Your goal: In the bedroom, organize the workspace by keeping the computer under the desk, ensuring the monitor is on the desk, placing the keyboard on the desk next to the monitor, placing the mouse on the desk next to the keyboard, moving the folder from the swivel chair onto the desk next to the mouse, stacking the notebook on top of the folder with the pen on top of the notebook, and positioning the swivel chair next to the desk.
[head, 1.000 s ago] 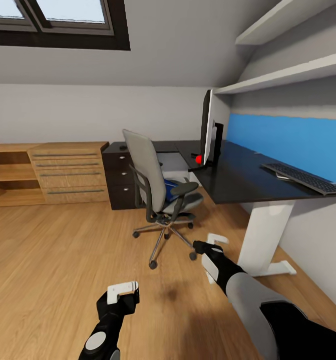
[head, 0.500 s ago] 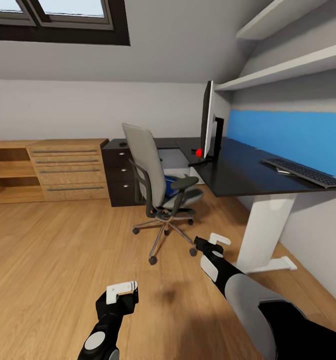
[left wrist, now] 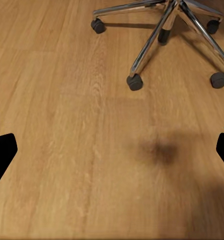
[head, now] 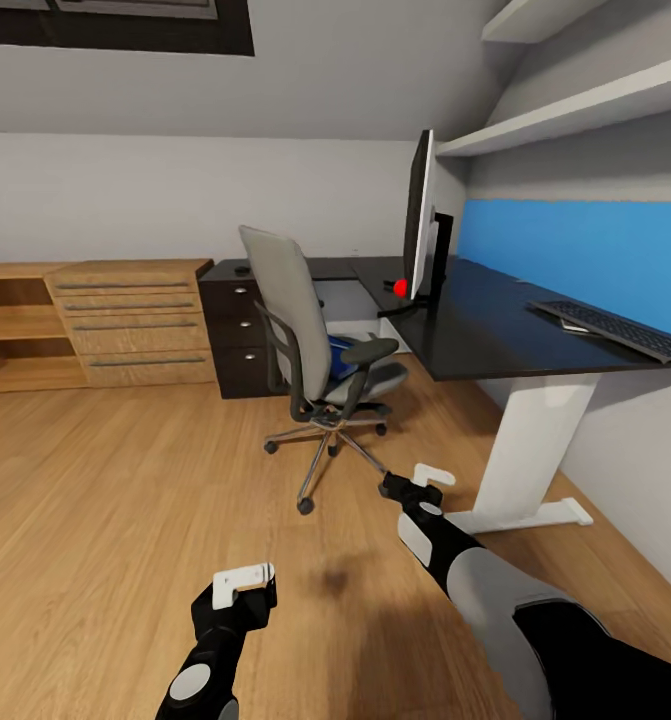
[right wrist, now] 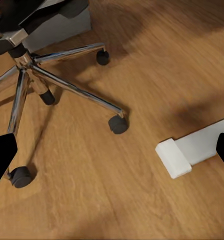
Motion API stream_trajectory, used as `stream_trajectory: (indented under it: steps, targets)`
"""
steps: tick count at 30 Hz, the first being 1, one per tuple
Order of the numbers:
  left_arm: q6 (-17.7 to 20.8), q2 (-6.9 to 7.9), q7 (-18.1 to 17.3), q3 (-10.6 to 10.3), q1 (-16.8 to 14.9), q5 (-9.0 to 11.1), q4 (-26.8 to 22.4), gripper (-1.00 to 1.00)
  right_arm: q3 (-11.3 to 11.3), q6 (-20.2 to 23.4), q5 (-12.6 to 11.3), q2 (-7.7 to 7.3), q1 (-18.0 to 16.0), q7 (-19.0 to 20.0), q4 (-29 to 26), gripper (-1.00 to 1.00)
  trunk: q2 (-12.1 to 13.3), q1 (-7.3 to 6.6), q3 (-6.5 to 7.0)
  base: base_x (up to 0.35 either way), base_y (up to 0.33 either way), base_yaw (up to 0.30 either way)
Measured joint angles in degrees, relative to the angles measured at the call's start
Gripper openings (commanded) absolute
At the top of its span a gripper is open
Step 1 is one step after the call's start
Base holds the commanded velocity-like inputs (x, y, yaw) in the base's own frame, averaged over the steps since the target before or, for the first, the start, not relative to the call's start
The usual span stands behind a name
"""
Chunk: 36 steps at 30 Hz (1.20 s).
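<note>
With both the left gripper [head: 245, 582] and right gripper [head: 422, 483] spread-fingered and empty, rolling closer risks bumping the swivel chair [head: 315, 370], sliding the blue folder [head: 341, 365] off its seat.

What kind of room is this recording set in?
Apparently a home office corner in an attic room: a black-topped desk carrying a monitor and keyboard, a swivel chair on wood flooring, under a sloped ceiling.

The swivel chair [left wrist: 164, 35] shows its chrome star base and black casters on the wood floor [left wrist: 66, 150]. A soft dark shadow lies nearby.
</note>
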Motion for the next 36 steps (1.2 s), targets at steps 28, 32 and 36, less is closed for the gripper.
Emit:
stream_trajectory:
  steps: [28, 32, 36]
  targets:
    - [-0.01, 2.51, 0.0, -0.12, -0.02, 0.0, 0.52, 1.0, 0.14, -7.02, 1.62, 0.0, 0.18, -0.12, 0.08, 1.0, 0.0, -0.03, 0.0, 0.274, 0.0, 0.0]
    - [-0.01, 2.49, 0.0, -0.16, -0.01, 0.0, 0.53, 1.0, 0.14, -7.03, 1.62, -0.05, 0.21, -0.12, 0.08, 1.0, 0.0, -0.03, 0.0, 0.304, 0.0, 0.0]
    - [-0.01, 2.49, 0.0, -0.18, -0.03, 0.0, 0.57, 1.0, 0.2, -7.49, 1.63, 0.0, 0.25, -0.12, 0.08, 1.0, 0.0, -0.02, 0.0, 0.233, 0.0, 0.001]
